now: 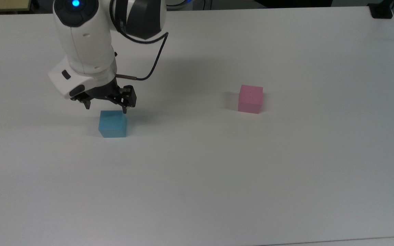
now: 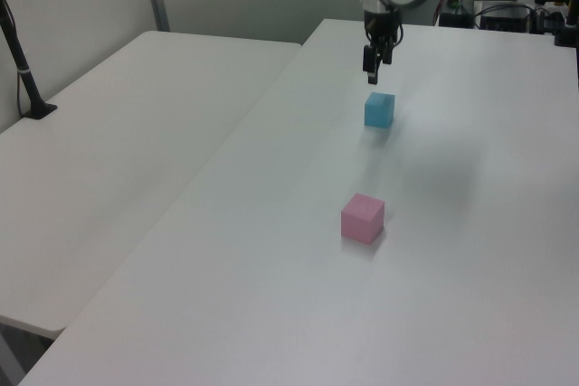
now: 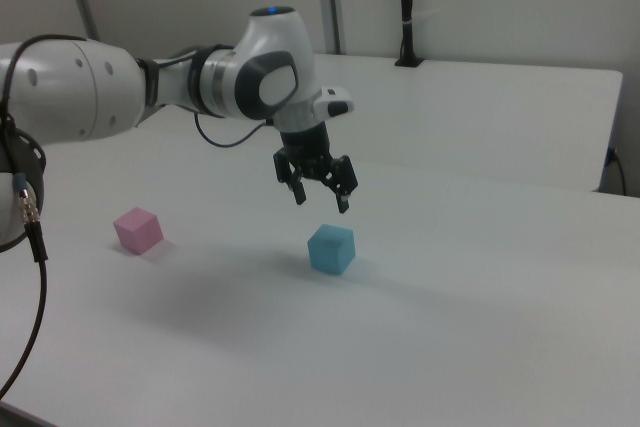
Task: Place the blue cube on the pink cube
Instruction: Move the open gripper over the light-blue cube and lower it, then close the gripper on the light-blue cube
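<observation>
Early stage: gripper (image 1: pixel 106 108) spread wide, empty, hovering just above the blue cube (image 1: pixel 112 124), which sits ungrasped on the table (image 1: pixel 217 177), well apart from the pink cube (image 1: pixel 250 99); grasp, carry and stacking all remain.

- Even, diffuse overhead light; the white table (image 1: pixel 286 177) reads bright without hard glare.
- Soft grey shadows spread beside the blue cube (image 1: pixel 112 124) and pink cube (image 1: pixel 250 99).
- The table dims toward its far edge in the top view.
</observation>
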Robot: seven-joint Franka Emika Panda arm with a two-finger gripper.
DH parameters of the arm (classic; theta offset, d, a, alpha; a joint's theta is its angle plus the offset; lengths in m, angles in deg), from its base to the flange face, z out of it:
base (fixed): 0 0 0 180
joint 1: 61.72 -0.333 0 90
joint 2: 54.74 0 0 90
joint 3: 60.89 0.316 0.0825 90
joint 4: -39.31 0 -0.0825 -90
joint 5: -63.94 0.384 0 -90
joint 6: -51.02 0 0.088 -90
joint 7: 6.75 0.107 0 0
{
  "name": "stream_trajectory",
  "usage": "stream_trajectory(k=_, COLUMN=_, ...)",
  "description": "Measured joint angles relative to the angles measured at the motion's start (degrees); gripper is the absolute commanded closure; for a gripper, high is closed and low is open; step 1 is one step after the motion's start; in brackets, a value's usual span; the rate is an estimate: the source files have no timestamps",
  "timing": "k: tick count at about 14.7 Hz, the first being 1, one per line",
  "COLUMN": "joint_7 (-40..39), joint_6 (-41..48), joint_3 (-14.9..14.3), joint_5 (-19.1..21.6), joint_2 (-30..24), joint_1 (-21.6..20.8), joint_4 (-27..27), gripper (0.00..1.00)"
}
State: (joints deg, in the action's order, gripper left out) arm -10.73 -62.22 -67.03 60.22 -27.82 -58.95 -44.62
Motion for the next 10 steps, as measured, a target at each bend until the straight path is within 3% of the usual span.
stream_trajectory(k=10, joint_7=0.08, joint_6=-4.98, joint_3=-0.01, joint_5=-1.69, joint_2=1.9, joint_1=0.01, joint_4=-4.18, gripper=0.0)
